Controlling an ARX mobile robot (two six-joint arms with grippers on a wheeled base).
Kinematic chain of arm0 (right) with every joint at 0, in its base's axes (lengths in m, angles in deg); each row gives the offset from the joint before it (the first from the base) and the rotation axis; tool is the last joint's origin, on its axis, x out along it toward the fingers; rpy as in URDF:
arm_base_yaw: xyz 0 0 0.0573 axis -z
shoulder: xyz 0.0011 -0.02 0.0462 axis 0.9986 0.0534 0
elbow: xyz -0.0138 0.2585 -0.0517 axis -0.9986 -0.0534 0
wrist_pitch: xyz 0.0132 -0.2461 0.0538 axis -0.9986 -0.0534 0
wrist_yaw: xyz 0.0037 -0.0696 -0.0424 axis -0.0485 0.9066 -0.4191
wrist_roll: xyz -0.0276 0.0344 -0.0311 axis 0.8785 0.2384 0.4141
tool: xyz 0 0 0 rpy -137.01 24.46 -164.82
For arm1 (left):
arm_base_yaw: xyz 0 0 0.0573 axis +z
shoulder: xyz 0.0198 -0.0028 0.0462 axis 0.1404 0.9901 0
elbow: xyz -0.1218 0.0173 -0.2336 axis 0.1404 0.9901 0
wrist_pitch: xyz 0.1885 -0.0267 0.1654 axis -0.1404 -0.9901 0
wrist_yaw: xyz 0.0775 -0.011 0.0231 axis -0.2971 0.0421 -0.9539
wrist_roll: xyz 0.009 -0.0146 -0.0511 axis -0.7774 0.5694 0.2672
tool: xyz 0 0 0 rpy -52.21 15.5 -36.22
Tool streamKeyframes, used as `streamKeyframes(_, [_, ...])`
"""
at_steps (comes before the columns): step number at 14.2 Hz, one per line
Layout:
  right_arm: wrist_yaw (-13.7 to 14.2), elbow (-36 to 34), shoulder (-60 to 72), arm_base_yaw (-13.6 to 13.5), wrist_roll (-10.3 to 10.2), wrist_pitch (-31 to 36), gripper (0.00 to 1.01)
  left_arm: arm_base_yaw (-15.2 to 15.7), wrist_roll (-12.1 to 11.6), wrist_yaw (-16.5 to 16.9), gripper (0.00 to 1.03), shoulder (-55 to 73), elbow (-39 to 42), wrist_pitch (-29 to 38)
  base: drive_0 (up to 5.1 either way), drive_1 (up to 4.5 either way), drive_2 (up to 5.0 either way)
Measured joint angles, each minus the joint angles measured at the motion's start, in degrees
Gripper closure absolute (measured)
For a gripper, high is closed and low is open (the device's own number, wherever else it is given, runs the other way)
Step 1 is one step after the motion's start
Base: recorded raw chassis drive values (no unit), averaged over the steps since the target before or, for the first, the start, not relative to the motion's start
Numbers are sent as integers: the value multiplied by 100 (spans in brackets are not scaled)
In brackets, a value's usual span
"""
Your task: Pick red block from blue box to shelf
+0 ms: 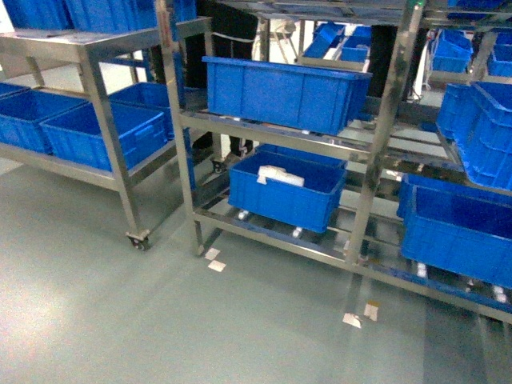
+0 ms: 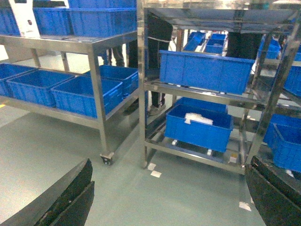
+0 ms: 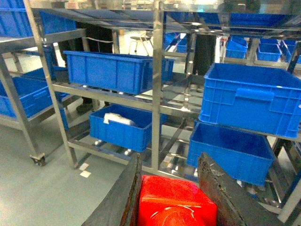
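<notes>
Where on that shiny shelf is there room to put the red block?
The shelf has bare rails right of the upper blue crate, beside the post. The lower level has crates with bare rails between them. The right tool holds the red block.

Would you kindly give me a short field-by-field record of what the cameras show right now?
Setting: steel shelf on a grey floor
Red block: held between the fingers of the right hand
Left hand: open, empty
Shelf load: blue crates; the lower middle crate holds something white
Blue box: in view
Placement: block not yet on the shelf
</notes>
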Motion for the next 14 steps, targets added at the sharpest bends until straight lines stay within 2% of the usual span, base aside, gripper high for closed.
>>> streamKeyframes(14, [0,0,0,0,0,0,72,0,2,0,5,0,0,0,-155,-155,-155])
